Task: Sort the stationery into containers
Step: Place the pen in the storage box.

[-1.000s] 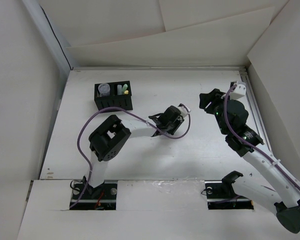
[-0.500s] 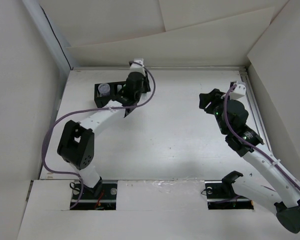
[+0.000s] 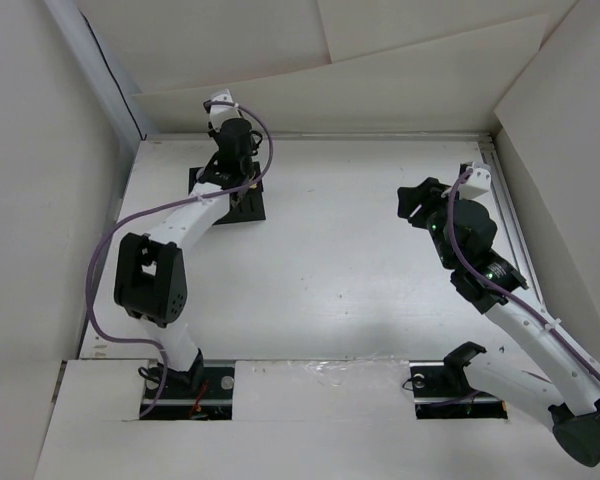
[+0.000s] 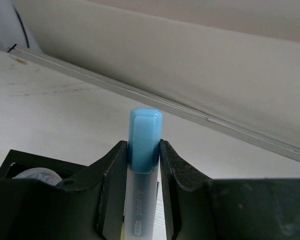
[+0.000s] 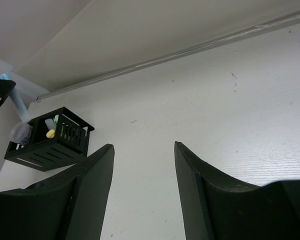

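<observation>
My left gripper (image 4: 143, 146) is shut on a clear marker with a blue cap (image 4: 145, 131), which stands upright between the jaws. In the top view that gripper (image 3: 236, 133) hangs over the black organizer (image 3: 252, 208) at the back left of the table. The right wrist view shows the organizer (image 5: 65, 145) from the side, with a yellow stick (image 5: 50, 133), a pale green stick (image 5: 54, 123) and a round greyish piece (image 5: 20, 132) in it; the blue-capped marker (image 5: 18, 104) is just above its left end. My right gripper (image 5: 142, 145) is open and empty, raised at the right (image 3: 412, 200).
White walls close the table at the back and on both sides, and a metal rail (image 4: 190, 112) runs along the back edge just behind the organizer. The left arm's purple cable (image 3: 130, 225) loops over the table's left part.
The left arm has swung from the middle of the table to the back left and now holds its gripper over the organizer. The right arm has not moved.
</observation>
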Motion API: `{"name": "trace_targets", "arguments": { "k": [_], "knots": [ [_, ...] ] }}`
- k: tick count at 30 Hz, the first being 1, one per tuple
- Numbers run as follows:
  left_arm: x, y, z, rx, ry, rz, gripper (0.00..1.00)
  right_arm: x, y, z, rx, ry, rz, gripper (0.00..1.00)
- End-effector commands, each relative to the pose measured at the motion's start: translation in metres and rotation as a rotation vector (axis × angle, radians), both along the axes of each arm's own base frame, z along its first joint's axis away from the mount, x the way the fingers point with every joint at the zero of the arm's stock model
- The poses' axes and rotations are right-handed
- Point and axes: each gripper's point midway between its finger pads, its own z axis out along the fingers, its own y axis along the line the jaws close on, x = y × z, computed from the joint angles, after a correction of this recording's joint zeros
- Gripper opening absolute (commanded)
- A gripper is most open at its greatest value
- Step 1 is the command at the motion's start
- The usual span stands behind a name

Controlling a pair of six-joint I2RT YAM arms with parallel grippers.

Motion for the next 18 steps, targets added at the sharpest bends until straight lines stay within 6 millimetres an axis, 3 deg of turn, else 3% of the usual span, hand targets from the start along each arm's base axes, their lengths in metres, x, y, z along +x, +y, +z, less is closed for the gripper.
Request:
{"name": "trace_targets", "arguments": {
  "k": [1, 18],
  "knots": [
    [0.015, 0.023, 0.009, 0.000, -0.031, 0.096, 0.24, 0.001, 0.001, 0.016, 0.028, -0.045, 0.007, 0.58],
    [0.017, 0.044, -0.033, 0.100, -0.017, 0.209, 0.25, 0.004, 0.003, 0.012, 0.023, -0.037, 0.007, 0.58]
  ]
}}
